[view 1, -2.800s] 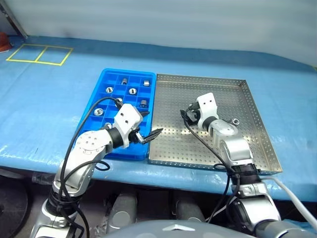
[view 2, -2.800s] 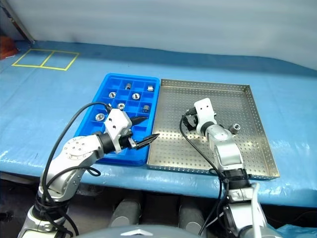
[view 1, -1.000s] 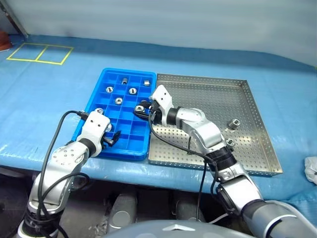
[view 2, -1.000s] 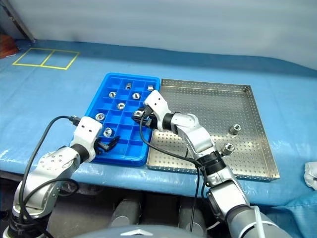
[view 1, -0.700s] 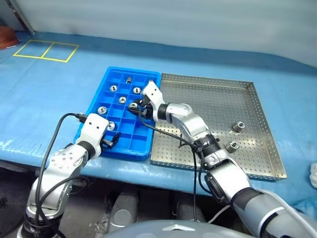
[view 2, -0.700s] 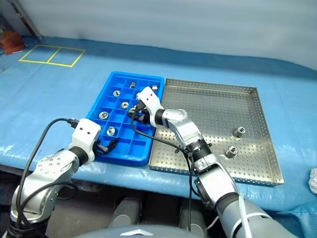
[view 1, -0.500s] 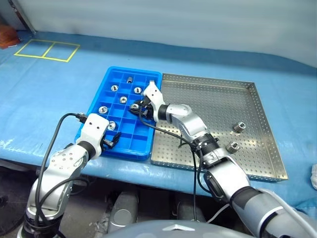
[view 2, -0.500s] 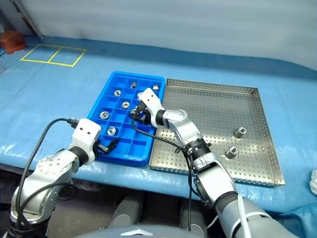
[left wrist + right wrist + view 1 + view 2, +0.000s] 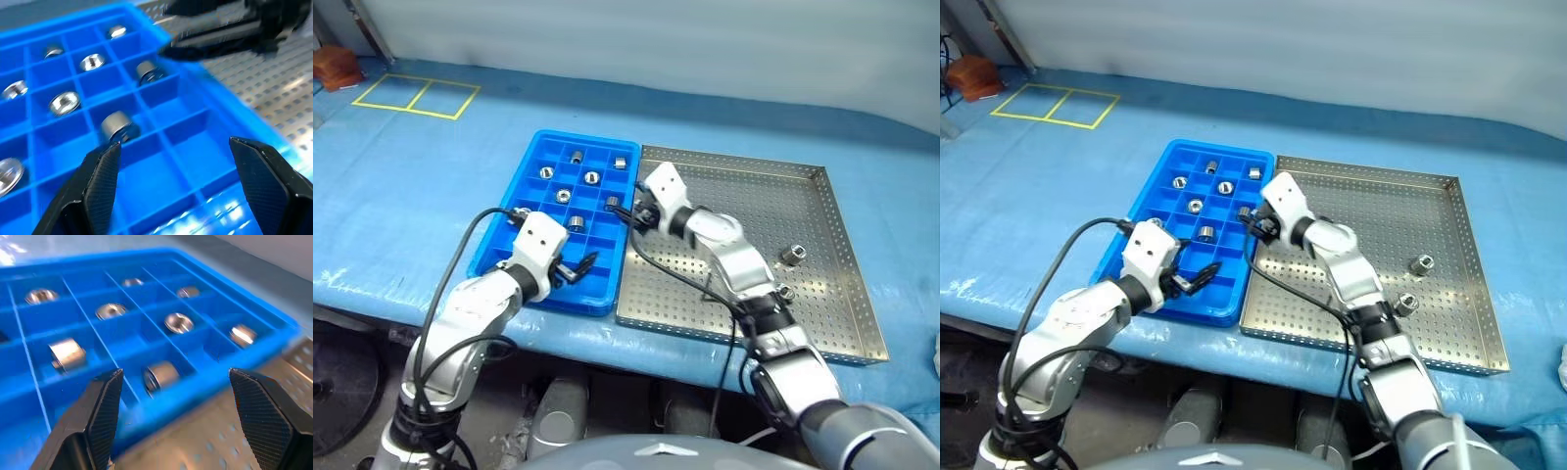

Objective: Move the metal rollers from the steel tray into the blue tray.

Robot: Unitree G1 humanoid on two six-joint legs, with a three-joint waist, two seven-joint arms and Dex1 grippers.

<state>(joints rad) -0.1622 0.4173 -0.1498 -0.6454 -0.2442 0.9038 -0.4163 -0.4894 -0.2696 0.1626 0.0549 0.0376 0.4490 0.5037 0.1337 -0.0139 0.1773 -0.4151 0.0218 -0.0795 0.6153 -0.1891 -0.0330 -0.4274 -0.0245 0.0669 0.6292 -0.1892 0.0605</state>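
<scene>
The blue tray (image 9: 607, 240) lies left of the steel tray (image 9: 754, 196), their sides touching. Several metal rollers sit in the blue tray's compartments, one (image 9: 612, 203) by its right wall. Two more rollers (image 9: 793, 257) (image 9: 784, 291) stand in the right half of the steel tray. My right gripper (image 9: 625, 212) hovers open and empty at the seam between the trays; in its wrist view a roller (image 9: 161, 374) lies just beyond its fingertips. My left gripper (image 9: 576, 266) is open and empty over the blue tray's near right compartments, close to a roller (image 9: 119, 126).
Both trays rest on a blue-covered table whose front edge (image 9: 558, 328) runs just below them. Yellow tape squares (image 9: 416, 95) mark the far left. A reddish object (image 9: 335, 70) sits at the far left corner, something white (image 9: 934, 348) at the right edge.
My right gripper left a roller in the blue tray's right column and drew back toward the steel tray. My left gripper moved right, still open. The head camera also shifted.
</scene>
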